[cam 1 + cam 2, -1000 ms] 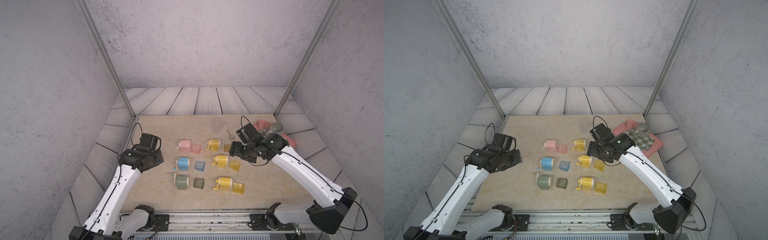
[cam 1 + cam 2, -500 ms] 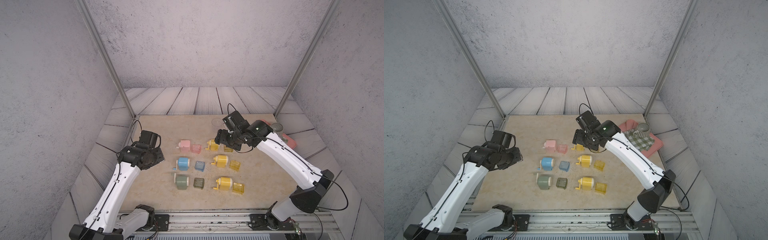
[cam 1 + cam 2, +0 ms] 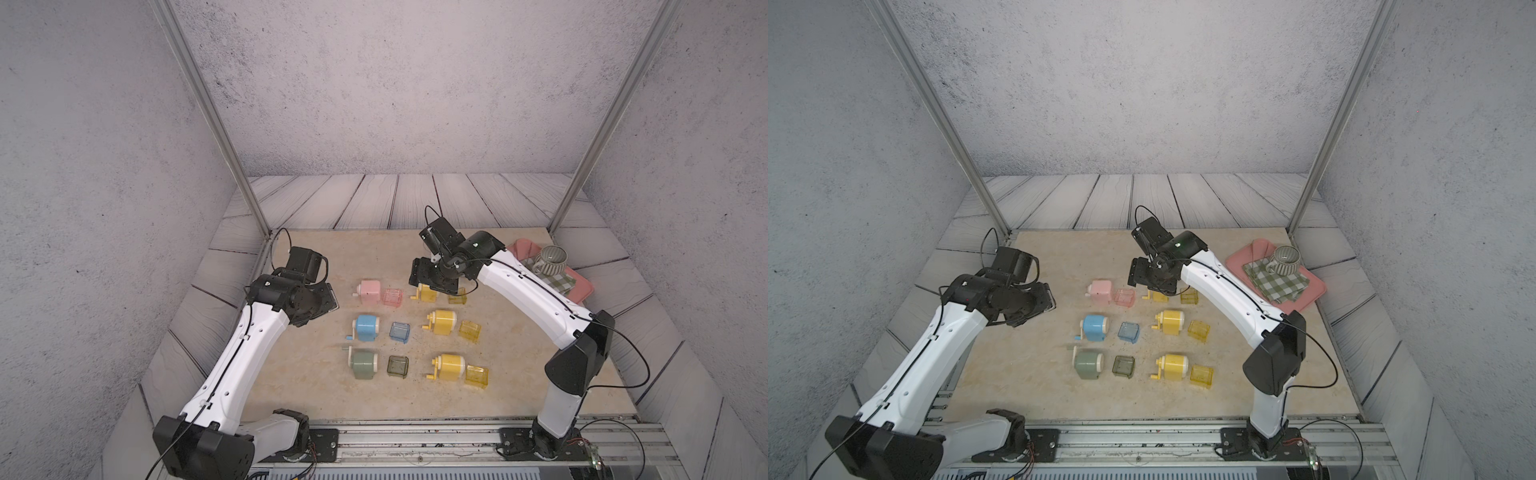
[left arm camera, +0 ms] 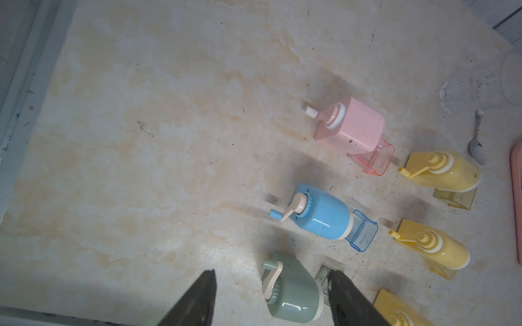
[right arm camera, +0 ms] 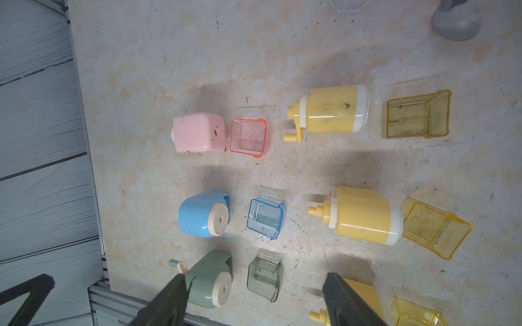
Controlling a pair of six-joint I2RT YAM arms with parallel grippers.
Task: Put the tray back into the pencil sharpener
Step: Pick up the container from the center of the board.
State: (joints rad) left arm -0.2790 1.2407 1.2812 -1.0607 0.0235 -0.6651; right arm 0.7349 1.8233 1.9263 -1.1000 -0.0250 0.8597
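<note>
On the table [image 3: 299,386], the nearest row holds the green sharpener [image 3: 363,364] with the green tray [image 3: 397,367] just beside it on its right, then the near yellow sharpener [image 3: 451,365] and near yellow tray [image 3: 476,376]. Behind them lie the blue sharpener [image 3: 367,328], blue tray [image 3: 400,332], mid yellow sharpener [image 3: 443,322] and mid yellow tray [image 3: 470,331]. The left gripper [image 4: 271,273] hangs over the table's left side, well apart from every piece, with its jaws spread and nothing between them. In the far row the pink tray [image 3: 392,297] sits right beside the pink sharpener [image 3: 370,291]. Next come the far yellow sharpener [image 3: 427,293] and far yellow tray [image 3: 457,298]. In both top views the right gripper [image 5: 254,276] hovers above these two, jaws wide and empty. Every tray lies outside its sharpener. Farthest right, a red platter [image 3: 582,286] carries a checked cloth [image 3: 559,281] and a mug [image 3: 550,259].
</note>
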